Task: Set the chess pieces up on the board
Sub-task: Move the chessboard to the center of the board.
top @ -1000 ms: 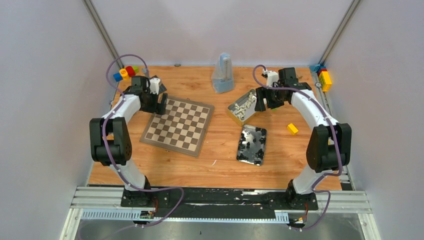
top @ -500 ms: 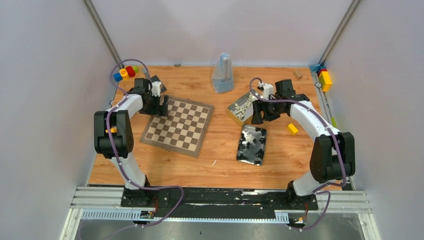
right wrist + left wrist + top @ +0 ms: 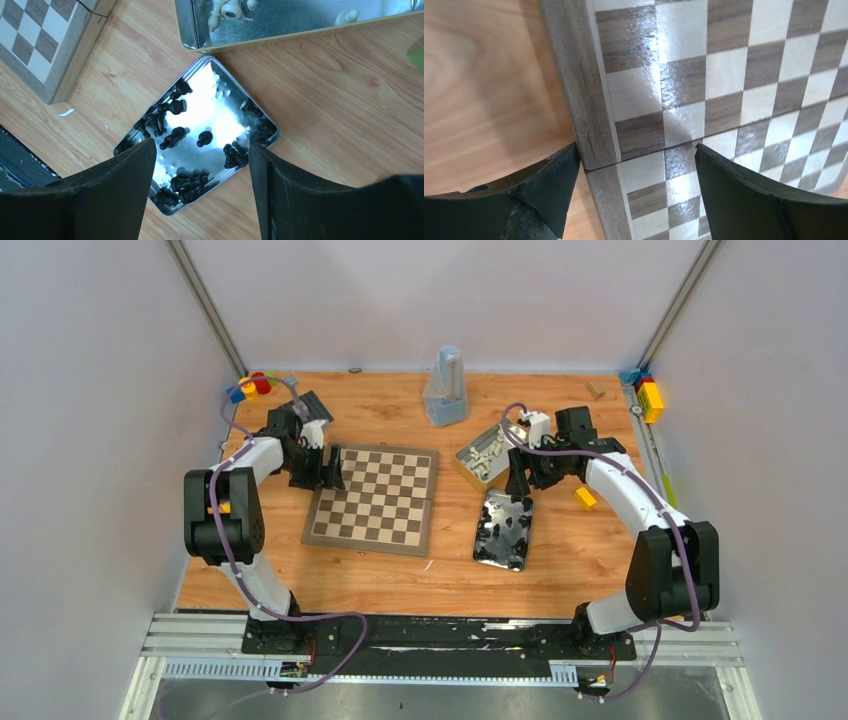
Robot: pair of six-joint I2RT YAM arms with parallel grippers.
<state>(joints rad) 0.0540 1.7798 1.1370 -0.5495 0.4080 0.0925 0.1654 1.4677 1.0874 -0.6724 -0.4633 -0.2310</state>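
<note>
The board [image 3: 385, 508] lies flat left of centre with no pieces on it. My left gripper [image 3: 332, 468] is open at its left edge. In the left wrist view the gripper [image 3: 637, 150] straddles the board [image 3: 724, 75] border: the outer finger [image 3: 549, 185] touches the rim and the other hovers over the squares. Black chess pieces [image 3: 172, 137] lie jumbled in a shiny tin [image 3: 503, 566], and my open, empty right gripper [image 3: 518, 485] hangs over it. The same tin [image 3: 260, 142] shows in the right wrist view, under the right gripper [image 3: 201, 145]. White pieces [image 3: 230, 9] lie in a second tin [image 3: 464, 462].
A translucent pyramid-shaped object [image 3: 445, 390] stands at the back centre. Coloured toy blocks [image 3: 250, 388] sit at the back left, more blocks [image 3: 650, 395] at the back right, and a yellow block [image 3: 585, 498] beside the right arm. White walls enclose the table.
The board has slid right and turned square to the table, with the left gripper following at its edge. The right gripper moved from the white-piece tin to over the black-piece tin.
</note>
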